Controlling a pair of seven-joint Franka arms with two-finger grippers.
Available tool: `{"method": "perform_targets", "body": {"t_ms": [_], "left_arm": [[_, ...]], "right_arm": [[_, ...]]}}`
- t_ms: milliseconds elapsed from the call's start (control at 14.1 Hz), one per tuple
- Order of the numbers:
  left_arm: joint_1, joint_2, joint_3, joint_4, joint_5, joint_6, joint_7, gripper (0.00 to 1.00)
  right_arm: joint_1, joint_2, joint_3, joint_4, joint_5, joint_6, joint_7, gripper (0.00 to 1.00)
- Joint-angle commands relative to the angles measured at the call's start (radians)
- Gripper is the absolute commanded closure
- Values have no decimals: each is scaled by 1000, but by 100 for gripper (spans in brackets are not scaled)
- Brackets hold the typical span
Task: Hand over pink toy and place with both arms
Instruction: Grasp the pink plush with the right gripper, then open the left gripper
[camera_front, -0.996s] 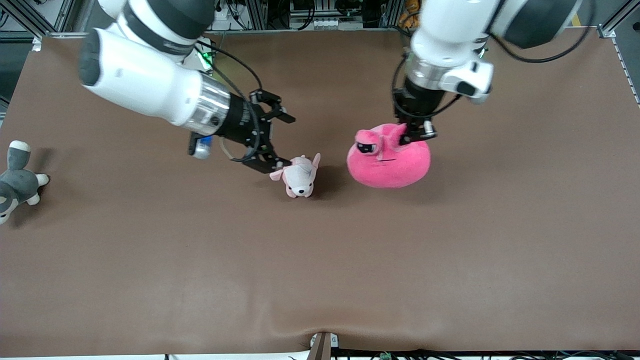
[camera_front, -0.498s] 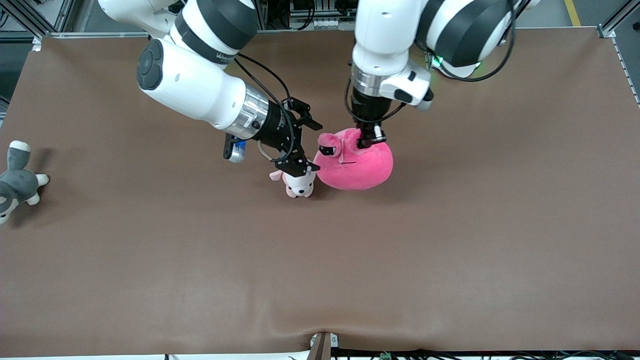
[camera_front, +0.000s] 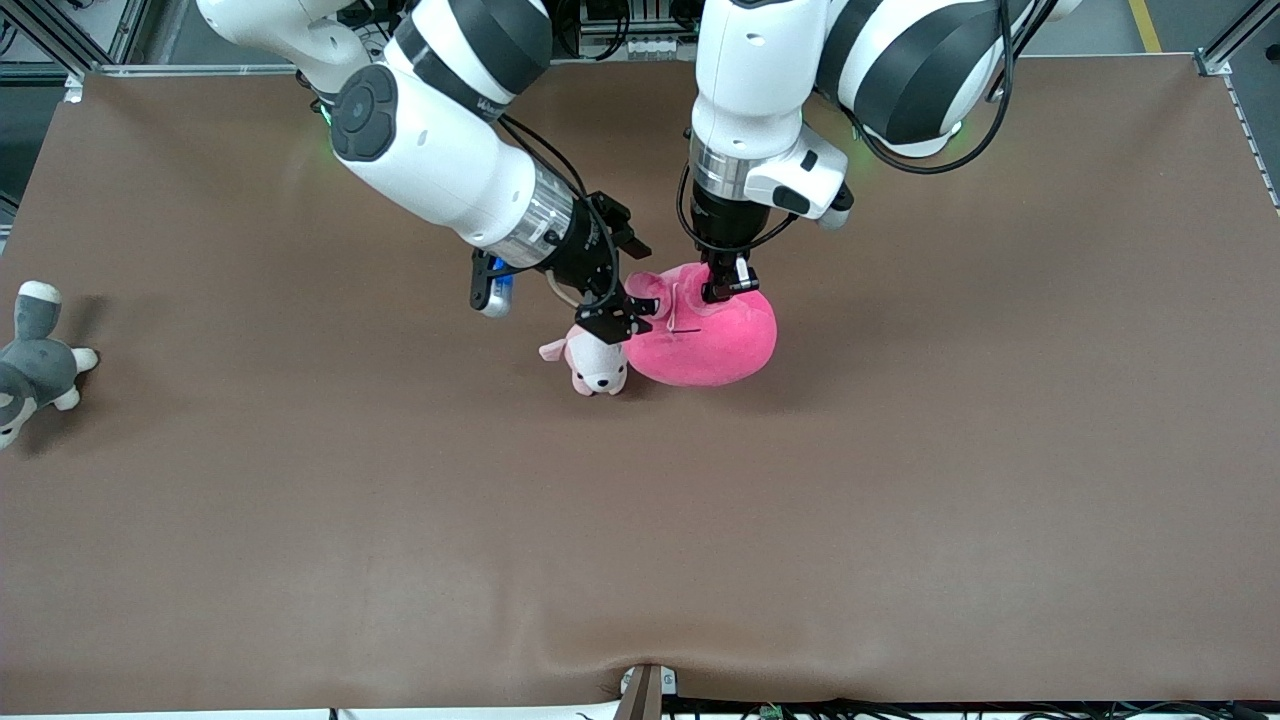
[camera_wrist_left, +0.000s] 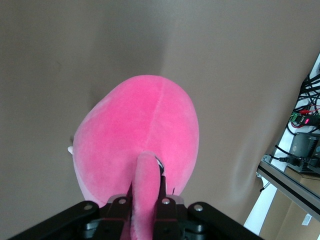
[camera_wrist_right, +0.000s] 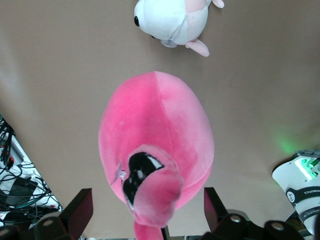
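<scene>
Near the table's middle, at about twelve o'clock from the front camera, the pink toy (camera_front: 710, 338) hangs from the left gripper (camera_front: 724, 283), whose fingers are clamped together on its neck; the left wrist view shows the neck (camera_wrist_left: 145, 192) pinched upright between the jaws with the round body (camera_wrist_left: 137, 135) drooping below. The right gripper (camera_front: 622, 290) has its fingers (camera_wrist_right: 77, 210) spread wide apart on either side of the toy's head, with its black-and-white patch (camera_wrist_right: 150, 187), not yet closed. The step in hand appears to be the handover. To do it well, the right gripper should close on a firm fold of plush, head or upper body, before the left lets go; releasing early would probably drop the toy, and a shallow pinch on soft fabric may slip under its weight. The left should then open fully and lift straight away so the neck does not snag. A small pale puppy plush (camera_front: 595, 363) lies on the brown table (camera_front: 900, 480) just beside the pink toy, at its eight o'clock, directly under the right gripper; it is the nearest obstacle, and a low pass could nudge it or catch it by mistake. A grey-and-white plush (camera_front: 30, 365) rests well apart at the table edge toward the right arm's end, at nine o'clock, out of the way.
</scene>
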Motion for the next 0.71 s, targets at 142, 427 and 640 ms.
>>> {"method": "perform_targets", "body": {"t_ms": [142, 427, 640], "left_arm": [[-12, 14, 1, 36, 29, -17, -55, 100], [-12, 14, 1, 36, 29, -15, -55, 100], [-12, 14, 7, 36, 29, -15, -54, 100]], "right_arm": [[10, -7, -9, 0, -18, 7, 21, 80], [10, -9, -9, 8, -18, 10, 21, 100], [1, -11, -9, 11, -14, 7, 49, 100]]}}
